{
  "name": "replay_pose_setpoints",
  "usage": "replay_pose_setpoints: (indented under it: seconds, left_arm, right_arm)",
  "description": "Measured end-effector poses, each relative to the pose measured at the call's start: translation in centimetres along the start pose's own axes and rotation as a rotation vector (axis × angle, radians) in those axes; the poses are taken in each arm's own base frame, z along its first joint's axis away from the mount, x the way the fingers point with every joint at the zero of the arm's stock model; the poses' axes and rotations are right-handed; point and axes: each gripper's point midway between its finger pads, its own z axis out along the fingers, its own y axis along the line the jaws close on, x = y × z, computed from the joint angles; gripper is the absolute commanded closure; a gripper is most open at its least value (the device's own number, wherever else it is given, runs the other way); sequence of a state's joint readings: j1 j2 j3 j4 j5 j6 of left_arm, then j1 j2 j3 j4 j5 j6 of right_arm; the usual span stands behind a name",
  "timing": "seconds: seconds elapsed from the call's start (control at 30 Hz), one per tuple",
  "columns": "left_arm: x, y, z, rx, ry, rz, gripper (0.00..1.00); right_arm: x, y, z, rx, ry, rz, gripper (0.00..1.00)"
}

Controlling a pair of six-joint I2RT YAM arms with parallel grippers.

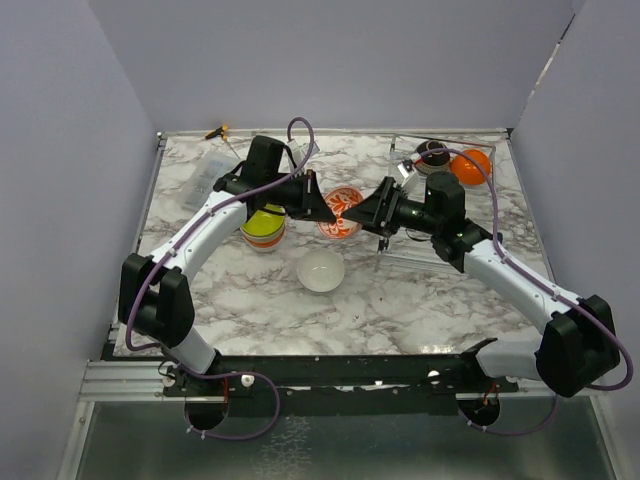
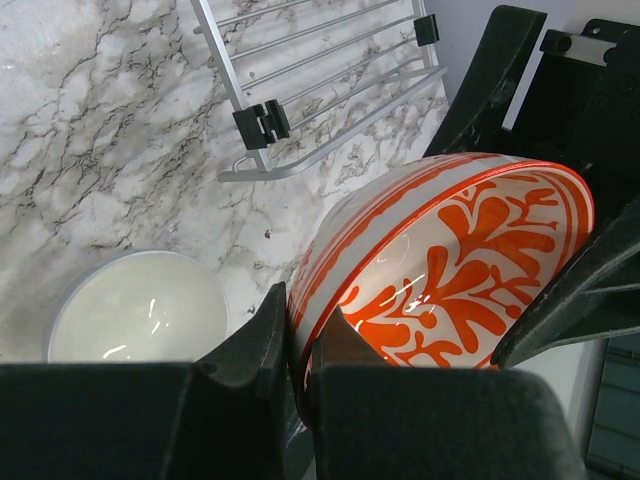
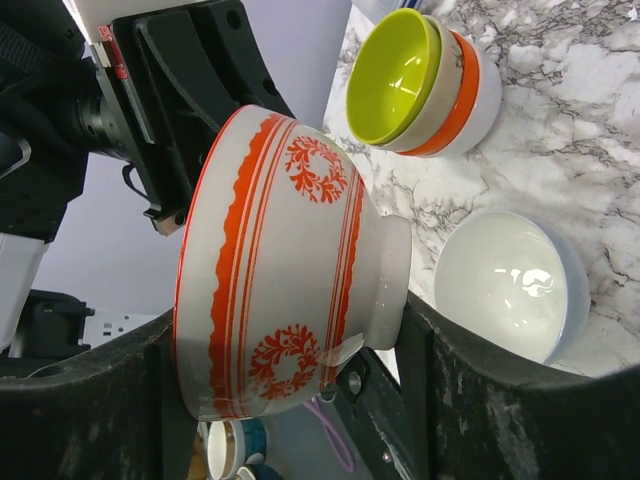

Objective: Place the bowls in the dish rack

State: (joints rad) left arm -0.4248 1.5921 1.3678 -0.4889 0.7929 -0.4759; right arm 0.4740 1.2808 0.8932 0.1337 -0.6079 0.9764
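Evidently we hold the patterned bowl (image 1: pixel 340 212) above the surface (image 1: pixel 400 300) for a handover toward the dish rack (image 2: pixel 262 124): left claw (image 2: pixel 300 340) pinches its rim; right claw (image 3: pixel 290 360) brackets it, though whether it is clamped we cannot tell

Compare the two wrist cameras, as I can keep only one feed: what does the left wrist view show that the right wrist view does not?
Left wrist only: the silver wire dish rack and the inside of the white round bowl with orange pattern. Right wrist only: the stack of bowls topped by a lime green one, and the patterned bowl's foot. Both: that bowl, the plain white bowl and the marble table.
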Motion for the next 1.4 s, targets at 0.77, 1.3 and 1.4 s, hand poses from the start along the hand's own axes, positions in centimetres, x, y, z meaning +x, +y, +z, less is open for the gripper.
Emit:
replay_pose_setpoints:
  seconds: [0.77, 1.3, 1.4]
  left_arm:
    - [-1.4, 4.0, -2.2, -0.177, -0.148, -0.072, 0.01]
    - [-0.5, 5.8, -2.9, -0.264, -0.151, -0.057, 0.01]
    - [-0.4, 5.9, -2.9, -0.267, -0.145, -0.051, 0.01]
  right_arm:
    - [-10.0, -7.6, -5.5, 0.676, -0.286, -0.196, 0.56]
    - [-16.6, -18.8, -13.6, 1.579, -0.111, -0.602, 0.54]
    - [-16.6, -20.2, -14.4, 1.684, -0.029, -0.649, 0.51]
